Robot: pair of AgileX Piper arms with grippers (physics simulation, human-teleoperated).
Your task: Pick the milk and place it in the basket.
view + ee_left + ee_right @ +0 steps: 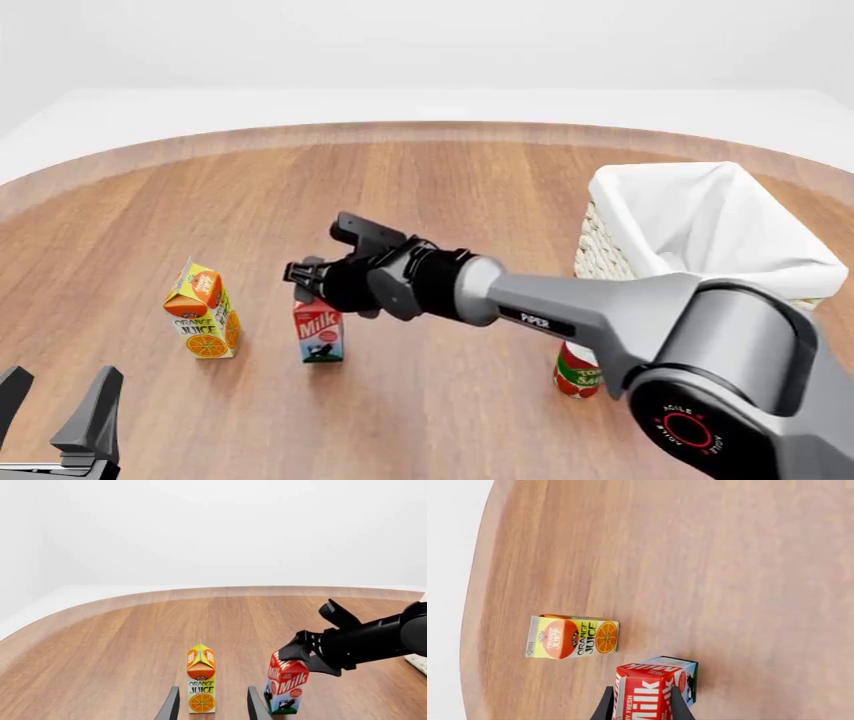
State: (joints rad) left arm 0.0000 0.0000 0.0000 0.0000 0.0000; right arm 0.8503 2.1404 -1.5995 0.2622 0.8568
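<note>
Milk [319,335] right of juice carton [203,312]; basket [694,235] far right.

Honestly we get super clean renders here: bright, even, soft light everywhere, no glare or hot spots on the wooden table [441,190]. Shadows are barely there, just a faint soft smudge under the milk [319,333] and the juice carton [203,311], so we figure the light comes from above and is very diffuse. Everything stays sharp edge to edge, no motion blur or noise. The table rim does curve quite a bit in the left wrist view, like wide-angle bending.
</note>
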